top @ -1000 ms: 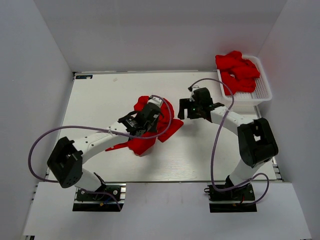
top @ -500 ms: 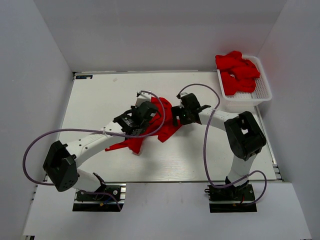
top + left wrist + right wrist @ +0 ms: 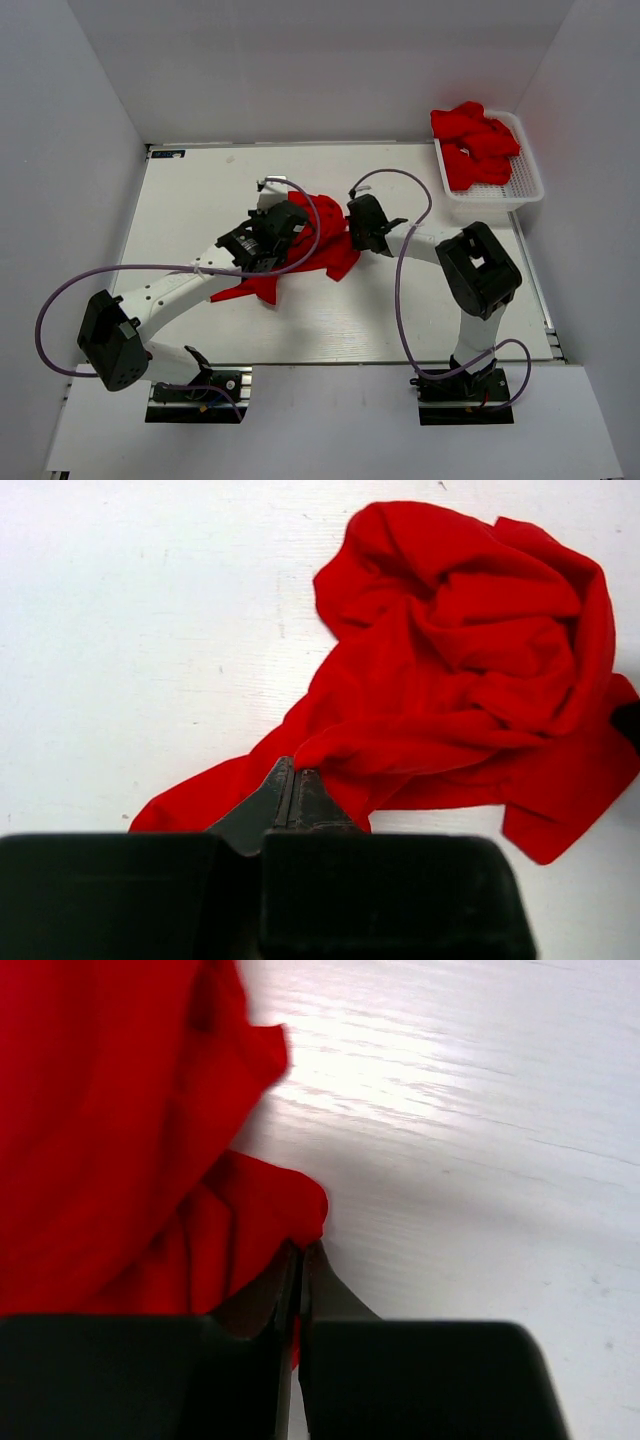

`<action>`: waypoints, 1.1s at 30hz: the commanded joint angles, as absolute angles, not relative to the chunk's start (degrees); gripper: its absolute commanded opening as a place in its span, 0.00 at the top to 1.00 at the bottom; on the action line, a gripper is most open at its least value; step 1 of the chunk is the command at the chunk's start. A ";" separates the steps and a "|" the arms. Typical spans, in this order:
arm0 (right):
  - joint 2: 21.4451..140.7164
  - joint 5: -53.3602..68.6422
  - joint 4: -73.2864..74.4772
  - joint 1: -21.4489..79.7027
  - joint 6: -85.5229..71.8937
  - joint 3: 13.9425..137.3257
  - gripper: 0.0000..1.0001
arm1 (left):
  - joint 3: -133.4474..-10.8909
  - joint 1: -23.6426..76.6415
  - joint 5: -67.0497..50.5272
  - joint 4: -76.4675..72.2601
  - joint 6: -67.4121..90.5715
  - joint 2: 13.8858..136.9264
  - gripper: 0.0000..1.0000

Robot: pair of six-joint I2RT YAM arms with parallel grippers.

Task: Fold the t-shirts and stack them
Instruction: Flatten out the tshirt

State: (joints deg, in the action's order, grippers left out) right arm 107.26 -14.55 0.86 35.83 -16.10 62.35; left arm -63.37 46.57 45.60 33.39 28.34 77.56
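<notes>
Pinching t-shirt (image 3: 120,1110) edge, right hand (image 3: 300,1250): wrist view only; basket (image 3: 492,200) overhead only.

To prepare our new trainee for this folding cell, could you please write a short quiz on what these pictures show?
1. True or false: the crumpled bright red cloth t-shirt on the white table lies folded flat.
2. Where is the pile of other red t-shirts? A) in the white plastic mesh basket at the far right; B) on the left arm's base; C) on the floor.
3. On what are the left gripper and the right gripper shut?
Key: 1 false; 2 A; 3 the crumpled t-shirt on the table.
</notes>
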 commanded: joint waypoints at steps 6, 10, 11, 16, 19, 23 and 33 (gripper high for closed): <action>98.89 -30.22 -1.12 32.44 -19.33 62.75 1.00 | -67.23 44.30 54.31 25.07 21.74 76.90 1.00; 94.93 -29.36 -3.77 26.29 -17.67 66.52 1.00 | -69.87 42.89 58.18 13.03 11.88 76.38 1.00; 94.14 -28.66 -4.13 25.58 -16.36 66.97 1.00 | -71.27 42.11 58.88 11.62 10.21 76.38 1.00; 85.80 -29.18 -6.14 20.48 -8.91 71.53 1.00 | -74.96 40.25 61.52 3.18 -0.86 73.31 1.00; 78.70 -31.37 -8.35 18.29 -5.73 72.94 1.00 | -75.59 39.73 62.31 -2.71 -7.63 70.76 1.00; 71.23 -33.40 -13.43 16.00 -0.28 72.25 1.00 | -75.59 39.20 63.63 -7.46 -14.39 65.66 1.00; 57.92 -39.29 -20.21 14.24 14.58 76.90 1.00 | -79.98 39.20 64.78 -9.66 -21.96 57.22 1.00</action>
State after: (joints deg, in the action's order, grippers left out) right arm 60.29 -36.07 -13.67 14.83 8.23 73.19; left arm -77.89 39.48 63.88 -7.55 -17.63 58.52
